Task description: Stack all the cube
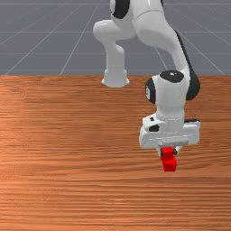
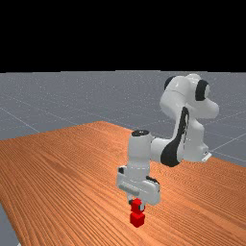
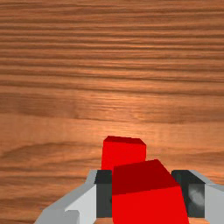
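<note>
- Gripper [image 1: 168,152]: white and grey, smooth, rounded housing; it points down at the table. Its two fingers are closed to the width of a cube, holding the upper cube between them.
- Pads [image 3: 103,194]: dark, flat-faced, set against opposite sides of the upper cube.
- Upper cube [image 2: 137,205]: plain, even red, with flat faces and straight edges; held directly below the hand and over the lower cube. In the wrist view its edges lie slightly askew to the line between the fingers.
- Lower cube [image 2: 137,220]: likewise plain red and sharp-edged, standing upright on the table beneath the upper cube, which partly covers it in the wrist view. Its edges run nearly with the wood grain. Whether the two cubes touch cannot be told.
- Proportions: the edges of each cube look alike, so neither axis is the longer.
- Table [image 1: 67,158]: orange-brown wood, streaked with darker grain running across the front view.
</note>
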`<state>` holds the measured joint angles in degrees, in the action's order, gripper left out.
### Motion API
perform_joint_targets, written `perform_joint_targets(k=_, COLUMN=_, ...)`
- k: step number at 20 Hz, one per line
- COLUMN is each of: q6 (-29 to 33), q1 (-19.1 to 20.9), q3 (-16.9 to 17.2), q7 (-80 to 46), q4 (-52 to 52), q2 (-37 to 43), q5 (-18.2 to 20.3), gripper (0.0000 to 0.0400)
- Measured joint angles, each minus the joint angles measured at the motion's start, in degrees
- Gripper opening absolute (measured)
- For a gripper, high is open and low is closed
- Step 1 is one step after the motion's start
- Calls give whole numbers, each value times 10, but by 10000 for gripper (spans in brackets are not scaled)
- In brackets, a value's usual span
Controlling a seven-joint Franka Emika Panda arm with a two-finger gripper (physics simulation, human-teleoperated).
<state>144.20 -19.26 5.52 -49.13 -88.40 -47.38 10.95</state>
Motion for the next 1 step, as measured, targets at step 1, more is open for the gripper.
perform_joint_targets(k=1, q6=0, q1=-3, q3=2, q7=1, q4=2, q2=-1, q5=-4, gripper=201)
